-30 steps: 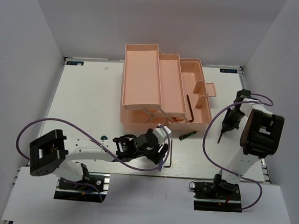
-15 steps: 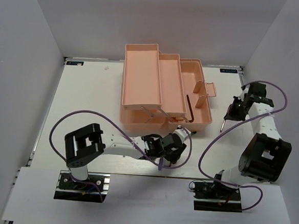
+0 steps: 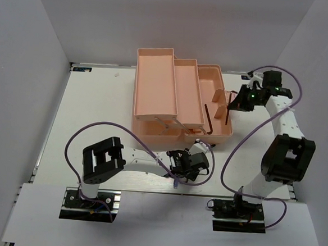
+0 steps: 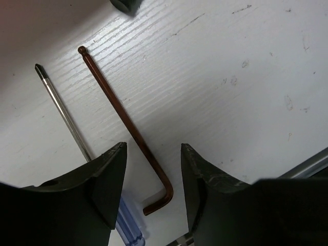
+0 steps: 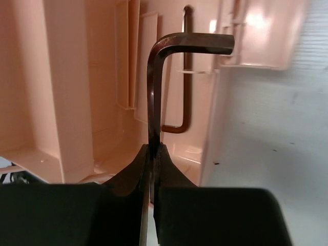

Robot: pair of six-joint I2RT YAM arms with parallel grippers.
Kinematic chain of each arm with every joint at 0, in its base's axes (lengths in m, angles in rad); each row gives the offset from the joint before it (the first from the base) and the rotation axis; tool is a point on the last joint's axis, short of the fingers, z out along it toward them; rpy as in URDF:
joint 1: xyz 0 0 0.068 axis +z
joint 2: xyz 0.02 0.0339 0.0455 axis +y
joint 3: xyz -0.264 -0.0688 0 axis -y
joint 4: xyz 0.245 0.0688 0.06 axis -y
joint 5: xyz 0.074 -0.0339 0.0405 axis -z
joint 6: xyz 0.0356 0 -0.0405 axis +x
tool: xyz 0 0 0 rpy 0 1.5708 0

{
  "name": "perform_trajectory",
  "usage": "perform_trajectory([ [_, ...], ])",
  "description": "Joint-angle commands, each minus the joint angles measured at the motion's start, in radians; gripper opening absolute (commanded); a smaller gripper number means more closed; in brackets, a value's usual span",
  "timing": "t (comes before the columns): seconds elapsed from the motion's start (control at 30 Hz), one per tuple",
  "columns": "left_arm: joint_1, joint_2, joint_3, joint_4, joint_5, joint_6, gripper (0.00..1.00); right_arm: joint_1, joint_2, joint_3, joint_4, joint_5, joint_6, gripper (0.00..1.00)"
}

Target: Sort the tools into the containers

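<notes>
Peach-pink translucent plastic forms the open toolbox (image 3: 154, 83). It stands mid-way across the white table (image 3: 97, 107), with its trays folded out to the left and its deep bottom compartment exposed on the right.

Done: one black L-shaped hex key (image 3: 207, 120) lies flat in the bottom compartment. No tool is visible in the two fold-out trays in the top view.

In hand: the right gripper (image 5: 152, 148) has its fingers pressed onto the long arm of a second dark L-shaped hex key (image 5: 154, 77). The short arm points right in the wrist view. This key hangs above the right-hand rim of the toolbox, near the side latch, over the compartment that holds the first key. The step is judged to be delivery, with the key not yet released.

Left to do: the left gripper (image 4: 152, 154) is low over the table just in front of the toolbox, jaws spread and empty. Between them a third, brownish-black L-shaped hex key (image 4: 125, 118) lies flat on the table, untouched. Just beside it lies a slim blue-handled screwdriver (image 4: 64, 115), its handle partly hidden under the left finger.

Another tool, with a dark handle, lies on the table by the toolbox's front edge. Progress is judged early to middle, since at least two tools remain on the table.
</notes>
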State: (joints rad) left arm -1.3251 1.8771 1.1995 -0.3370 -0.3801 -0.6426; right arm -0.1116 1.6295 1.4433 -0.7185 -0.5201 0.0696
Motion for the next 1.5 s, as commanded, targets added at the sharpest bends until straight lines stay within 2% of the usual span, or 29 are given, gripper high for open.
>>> perform_trajectory([
  [0.0,-0.019,0.023,0.058,-0.065,-0.06,-0.04,0.57,0.058,0.081,0.052,-0.01,-0.01,0.005,0.0],
  [0.07,-0.019,0.048,0.069,-0.08,-0.06,-0.049,0.57,0.085,0.122,0.071,-0.028,0.026,-0.001,0.0],
  [0.1,-0.019,0.071,0.078,-0.095,-0.069,-0.061,0.55,0.092,0.128,0.071,-0.032,0.037,-0.002,0.03],
  [0.27,-0.019,0.12,0.106,-0.146,-0.082,-0.089,0.46,0.11,0.116,0.054,-0.025,0.086,-0.016,0.3],
  [0.3,-0.028,0.12,0.116,-0.157,-0.092,-0.098,0.46,0.109,0.106,0.054,-0.025,0.086,-0.02,0.47],
  [0.43,-0.028,0.143,0.117,-0.175,-0.103,-0.118,0.46,0.11,0.055,0.029,-0.022,0.066,-0.034,0.61],
  [0.53,-0.037,0.154,0.117,-0.197,-0.112,-0.129,0.45,0.11,-0.02,-0.021,-0.004,0.074,-0.042,0.61],
  [0.67,-0.037,0.188,0.149,-0.246,-0.112,-0.149,0.38,0.099,-0.13,-0.095,0.028,0.074,-0.033,0.63],
  [0.77,-0.046,0.232,0.175,-0.296,-0.121,-0.158,0.25,0.081,-0.187,-0.127,0.033,0.059,-0.022,0.63],
  [0.87,-0.057,0.272,0.198,-0.333,-0.131,-0.169,0.18,0.059,-0.226,-0.132,0.031,0.039,-0.013,0.63],
  [0.93,-0.066,0.283,0.198,-0.355,-0.141,-0.178,0.1,0.046,-0.241,-0.133,0.019,0.026,-0.008,0.63],
  [1.03,-0.075,0.272,0.209,-0.355,-0.141,-0.178,0.01,0.027,-0.272,-0.136,0.011,0.032,-0.008,0.85],
  [1.07,-0.075,0.261,0.221,-0.346,-0.141,-0.169,0.0,0.021,-0.281,-0.139,0.008,0.041,-0.01,0.9],
  [1.3,-0.106,0.09,0.25,-0.211,-0.1,-0.045,0.0,-0.045,-0.352,-0.205,0.034,0.176,0.012,0.9],
  [1.47,-0.106,-0.041,0.259,-0.108,-0.086,0.07,0.0,-0.109,-0.375,-0.239,0.042,0.229,0.047,0.84],
])
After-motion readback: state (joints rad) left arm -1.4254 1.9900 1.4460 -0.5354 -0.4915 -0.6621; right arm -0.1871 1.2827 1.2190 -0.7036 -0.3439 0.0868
